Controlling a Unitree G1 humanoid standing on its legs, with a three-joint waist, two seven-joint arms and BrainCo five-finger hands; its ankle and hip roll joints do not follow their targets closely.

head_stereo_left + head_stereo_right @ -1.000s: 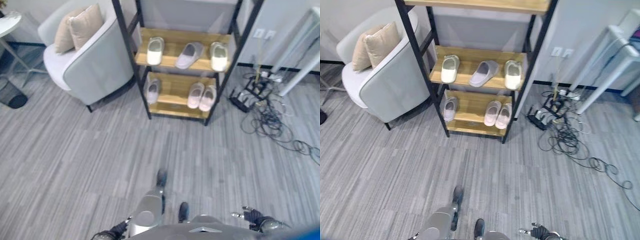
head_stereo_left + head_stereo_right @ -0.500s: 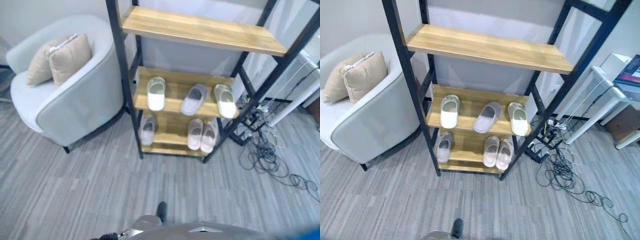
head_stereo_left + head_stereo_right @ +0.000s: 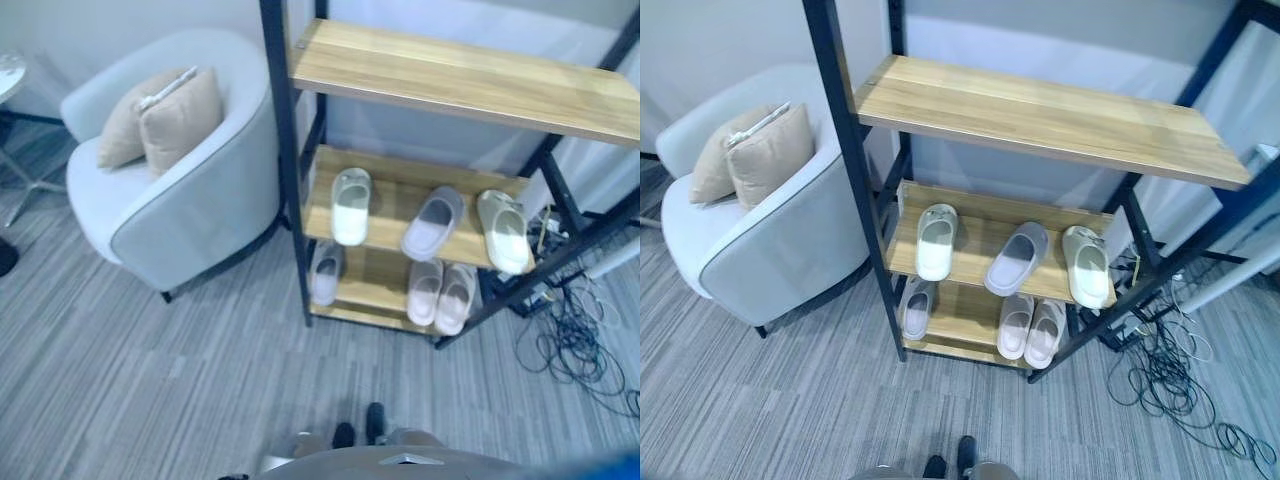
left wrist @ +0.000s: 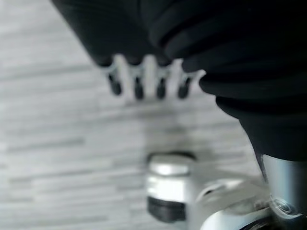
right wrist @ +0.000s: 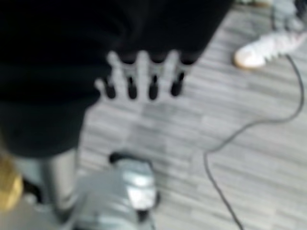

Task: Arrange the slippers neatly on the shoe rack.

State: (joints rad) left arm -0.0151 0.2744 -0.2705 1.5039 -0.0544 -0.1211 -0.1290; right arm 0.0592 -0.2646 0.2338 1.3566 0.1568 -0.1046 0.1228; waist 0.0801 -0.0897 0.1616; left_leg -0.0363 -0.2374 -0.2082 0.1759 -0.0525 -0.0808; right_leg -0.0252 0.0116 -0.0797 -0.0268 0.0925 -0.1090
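The shoe rack [image 3: 292, 190] has a black metal frame and wooden shelves, with a bare top shelf [image 3: 460, 75]. Three slippers lie apart on the middle shelf: a white one [image 3: 350, 205], a grey-lilac one [image 3: 432, 222] lying askew, and a cream one [image 3: 503, 230]. On the bottom shelf a grey slipper [image 3: 325, 272] lies at the left and a pink pair [image 3: 440, 295] side by side at the right. My left hand [image 4: 138, 79] and right hand [image 5: 152, 76] hang over the floor, fingers straight, holding nothing.
A light grey armchair [image 3: 190, 215] with two beige cushions [image 3: 165, 115] stands just left of the rack. A tangle of cables [image 3: 585, 350] lies on the floor right of the rack. A white shoe [image 5: 261, 50] stands on the floor past my right hand.
The whole picture has shifted: the camera has come closer to the rack and looks higher up it. The slippers lie as before.
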